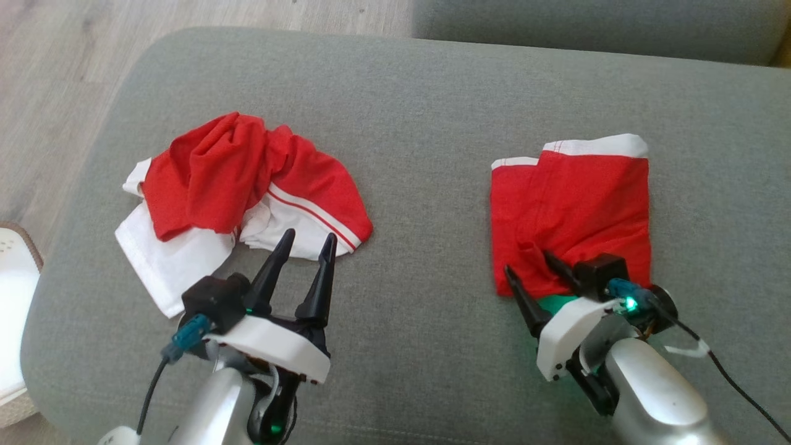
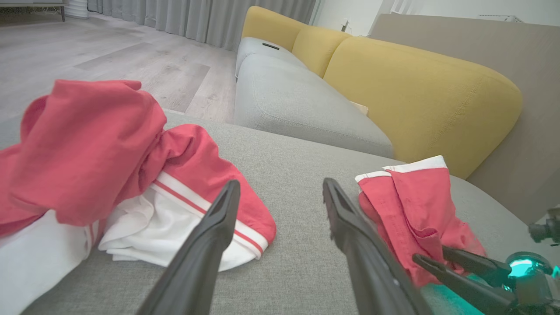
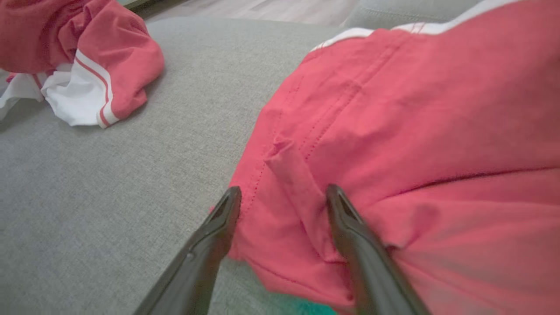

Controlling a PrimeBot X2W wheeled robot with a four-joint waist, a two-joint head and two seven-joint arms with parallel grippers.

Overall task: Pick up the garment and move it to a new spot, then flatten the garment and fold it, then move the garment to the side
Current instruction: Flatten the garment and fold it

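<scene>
A grey upholstered cushion (image 1: 420, 123) fills most of the head view, with pale wood floor (image 1: 49, 93) past its left edge. On the right side of the cushion lies the folded red garment (image 1: 571, 210), a neat, flat rectangle with its white waistband along the far edge. The right gripper (image 1: 527, 261) sits at the garment's near left corner. Its two dark fingers are spread apart, one at the fabric's edge and the other over the cloth, with a small raised crease between them; nothing is pinched. On the left side, well apart, a crumpled red and white garment (image 1: 235, 179) lies in a heap. The left gripper (image 1: 309, 238) is just beside its near edge, fingers spread wide and holding nothing. The left wrist view shows yellow sofa backs (image 2: 415, 87) beyond.
</scene>
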